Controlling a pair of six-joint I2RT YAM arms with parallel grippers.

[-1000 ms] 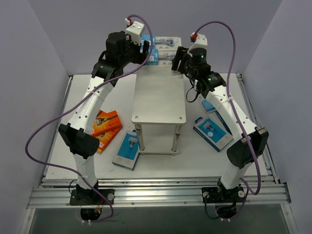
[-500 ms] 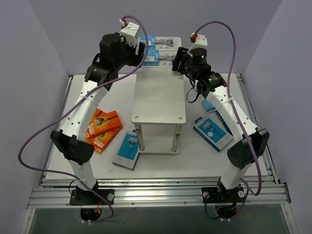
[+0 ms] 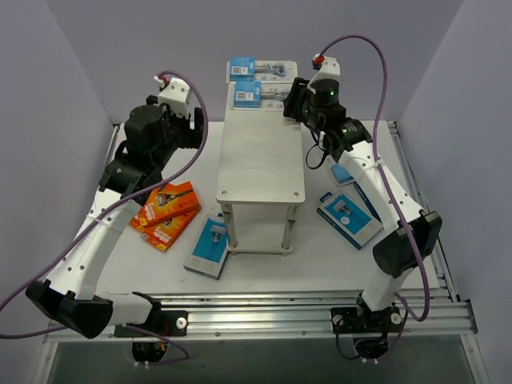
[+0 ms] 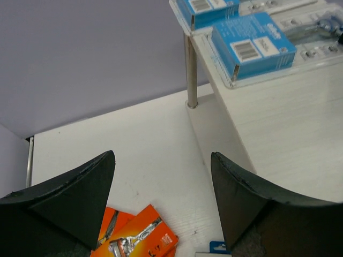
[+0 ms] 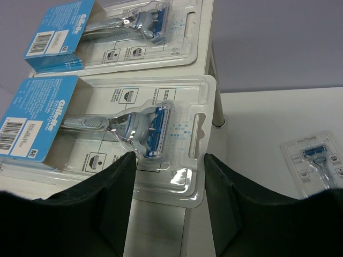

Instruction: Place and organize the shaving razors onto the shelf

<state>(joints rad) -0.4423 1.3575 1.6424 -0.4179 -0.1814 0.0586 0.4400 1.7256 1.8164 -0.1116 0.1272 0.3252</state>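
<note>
**Two packs shelved, at least five left on the table**

I count two blister packs on the shelf [image 3: 260, 160], both at its far end. The near pack [image 5: 123, 128] lies flat just ahead of my right gripper [image 5: 169, 158], with its corner showing in the gap between the jaws. The far pack [image 5: 134, 27] sits just beyond it. The right jaws stand apart; I cannot tell whether they touch the near pack.

My left gripper [image 4: 162, 160] hangs released and empty, off to the left of the shelf. The orange boxes [image 4: 134, 241] lie on the table [image 3: 264, 272] below its jaws.

Not yet shelved are those two orange boxes, a blue box [image 3: 210, 246] by the shelf's front left leg, a second blue box [image 3: 348, 218] on the right, and a third blister pack [image 5: 316, 160] on the table, right of the right jaws.

I judge the job under a third done, and most of the shelf top is bare.
</note>
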